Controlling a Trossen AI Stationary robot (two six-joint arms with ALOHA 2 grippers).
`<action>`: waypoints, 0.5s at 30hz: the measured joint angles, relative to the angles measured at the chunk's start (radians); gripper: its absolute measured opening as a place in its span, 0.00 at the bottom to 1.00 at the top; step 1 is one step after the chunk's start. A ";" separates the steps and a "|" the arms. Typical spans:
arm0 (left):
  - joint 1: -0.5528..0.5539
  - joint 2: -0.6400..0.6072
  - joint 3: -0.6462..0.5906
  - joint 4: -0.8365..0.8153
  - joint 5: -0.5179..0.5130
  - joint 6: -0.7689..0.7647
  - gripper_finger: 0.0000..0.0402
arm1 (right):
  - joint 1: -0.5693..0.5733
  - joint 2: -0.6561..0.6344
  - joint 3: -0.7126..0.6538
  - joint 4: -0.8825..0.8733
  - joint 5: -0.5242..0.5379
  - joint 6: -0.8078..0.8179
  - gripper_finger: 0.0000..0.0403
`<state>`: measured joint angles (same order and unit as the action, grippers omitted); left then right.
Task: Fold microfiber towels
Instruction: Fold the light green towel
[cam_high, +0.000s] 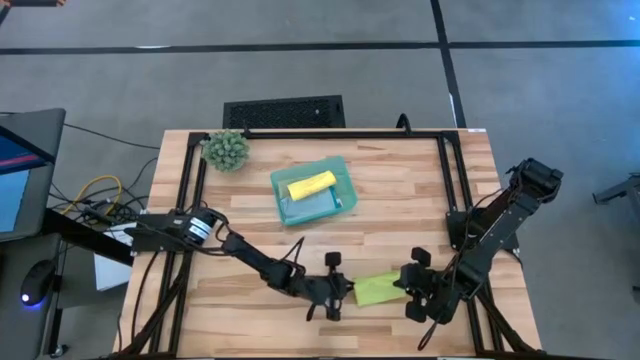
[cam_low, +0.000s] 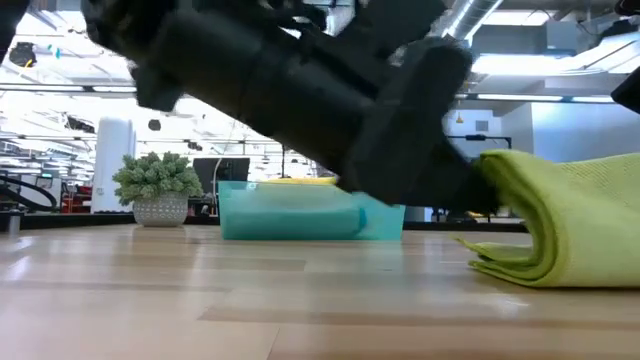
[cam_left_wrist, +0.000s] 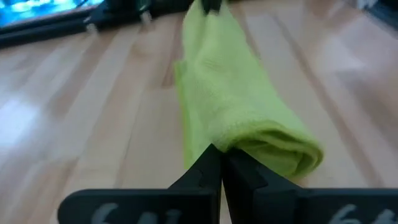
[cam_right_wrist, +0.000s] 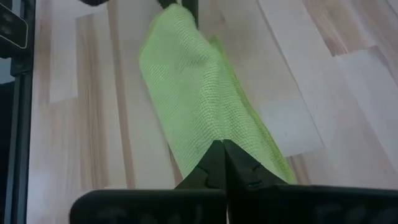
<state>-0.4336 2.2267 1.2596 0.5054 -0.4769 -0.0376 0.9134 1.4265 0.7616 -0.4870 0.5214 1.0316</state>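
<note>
Step in hand, by my reading: folding lime towel (cam_high: 376, 289) – lies doubled over on table (cam_high: 400, 200), well in front of teal tray (cam_high: 340, 170).

Left gripper (cam_high: 338, 291) at towel's left end, fingers pressed together on cloth edge; arm stretched low across table.

Towel spans between both grippers, fold rounded.

Right gripper (cam_high: 412, 288) at towel's right end, also pinching cloth; arm bent down from right.

Next move likely calls for carrying both ends together – evenly – then release. Yellow towel (cam_high: 311, 184) in tray.
</note>
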 joint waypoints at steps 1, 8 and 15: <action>0.005 0.015 0.010 0.023 0.024 0.000 0.00 | 0.000 0.000 0.000 -0.001 0.000 0.000 0.01; 0.026 0.051 0.013 0.035 0.074 -0.027 0.00 | 0.000 0.000 0.000 -0.027 -0.012 0.037 0.02; 0.036 0.051 0.013 0.008 0.099 -0.062 0.00 | 0.001 0.000 0.000 -0.126 -0.013 0.146 0.01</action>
<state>-0.3980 2.2772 1.2722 0.5130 -0.3778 -0.0996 0.9142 1.4269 0.7616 -0.6134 0.5086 1.1780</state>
